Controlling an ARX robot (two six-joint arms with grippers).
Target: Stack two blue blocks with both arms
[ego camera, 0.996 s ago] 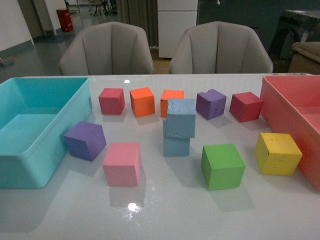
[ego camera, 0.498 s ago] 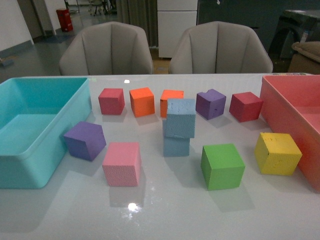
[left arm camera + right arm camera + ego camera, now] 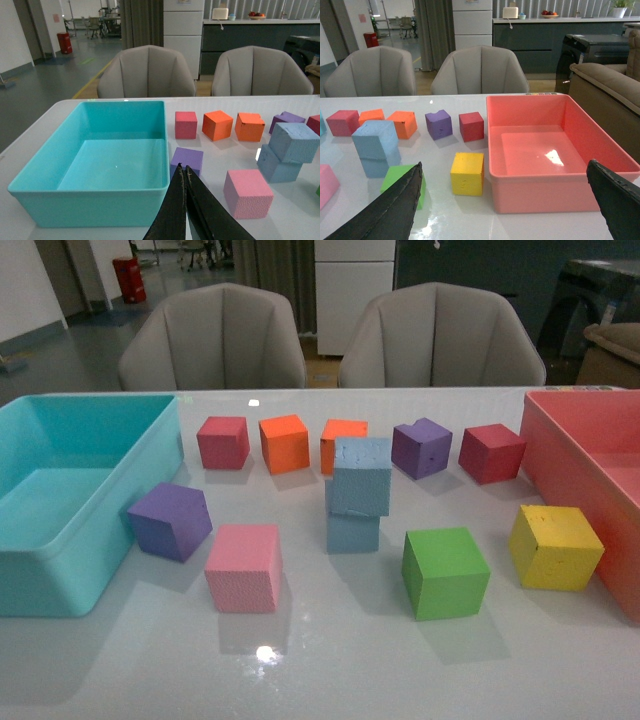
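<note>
On glossy white table (image 3: 330, 670), blue blocks (image 3: 360, 478) stacked, grey chairs (image 3: 212, 338) behind

office/lab-type open hall: white table (image 3: 330, 670), two grey chairs (image 3: 212, 338), concrete floor w/ painted line, counter (image 3: 540, 30), workstations in bkgd.

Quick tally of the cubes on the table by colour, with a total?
Blue: 2
Purple: 2
Red: 2
Orange: 2
Pink: 1
Green: 1
Yellow: 1
Total: 11
</note>
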